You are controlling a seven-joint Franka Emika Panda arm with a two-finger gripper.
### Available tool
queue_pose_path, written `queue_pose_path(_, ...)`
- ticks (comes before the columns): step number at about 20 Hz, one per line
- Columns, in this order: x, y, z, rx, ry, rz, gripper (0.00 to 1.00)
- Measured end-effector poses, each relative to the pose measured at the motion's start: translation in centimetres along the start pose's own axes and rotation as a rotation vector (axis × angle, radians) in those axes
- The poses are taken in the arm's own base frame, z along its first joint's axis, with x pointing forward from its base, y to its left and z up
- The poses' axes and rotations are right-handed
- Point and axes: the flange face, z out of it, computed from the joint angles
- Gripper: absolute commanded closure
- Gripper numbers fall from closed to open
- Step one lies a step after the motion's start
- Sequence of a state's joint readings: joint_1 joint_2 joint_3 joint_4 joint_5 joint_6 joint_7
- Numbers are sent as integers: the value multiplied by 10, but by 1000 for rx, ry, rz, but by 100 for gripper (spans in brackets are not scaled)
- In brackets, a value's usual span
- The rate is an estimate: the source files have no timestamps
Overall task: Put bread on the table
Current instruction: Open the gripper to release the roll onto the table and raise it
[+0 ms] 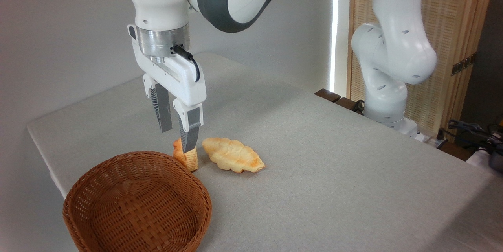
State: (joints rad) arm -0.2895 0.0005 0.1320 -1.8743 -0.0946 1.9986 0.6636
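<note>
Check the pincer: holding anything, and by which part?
Nothing held. The pincer is open, fingers apart above the bun, which rests on the table beside the basket.

The bun (188, 159) sits hemmed in: the basket (137, 201) rim just beside it on the left, the loaf (232, 159) just right. From above, the hand (177, 136) fills the gap. The desk (334, 173) lies bare to the right and behind.

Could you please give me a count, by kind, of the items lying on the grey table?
Bread pieces: 2, the bread and the leaf-shaped loaf
Wicker baskets: 1, the basket
Total: 3
</note>
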Motion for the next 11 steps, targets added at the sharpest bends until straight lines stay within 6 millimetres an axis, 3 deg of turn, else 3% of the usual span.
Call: queue_pose_path(11,-6,-11,-12,6,-11,-16,0)
